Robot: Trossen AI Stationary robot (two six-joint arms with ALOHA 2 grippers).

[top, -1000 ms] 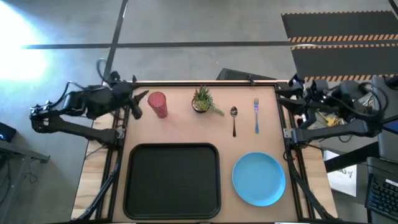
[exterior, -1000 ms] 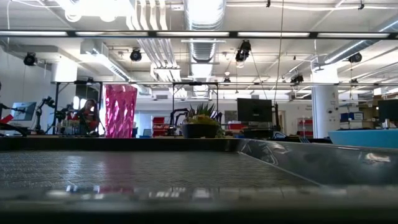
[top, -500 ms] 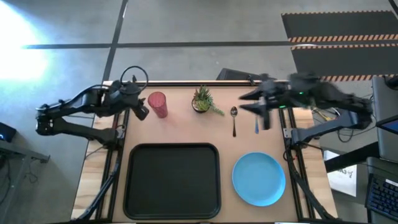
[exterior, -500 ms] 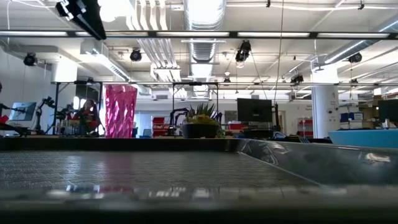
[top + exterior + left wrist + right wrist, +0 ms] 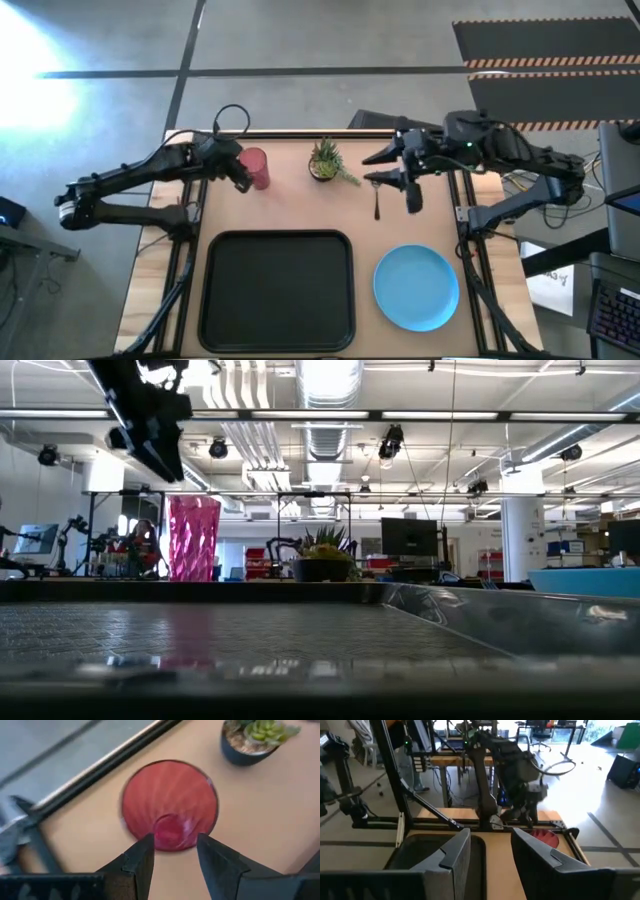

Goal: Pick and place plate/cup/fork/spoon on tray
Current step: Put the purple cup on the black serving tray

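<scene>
Covering fork, right end effector point(image 5: 385, 170); spoon point(image 5: 377, 200) partly visible.

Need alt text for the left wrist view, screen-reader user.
Looking straight down into the red cup standing on the tan table, with the left gripper open just above it, its two dark fingers spread at the cup's near rim. A small potted green plant sits at the frame's edge.

Two dark jointed arms, black looping cables, matte black wedge-shaped fingers point(image 5: 138, 861)
</scene>
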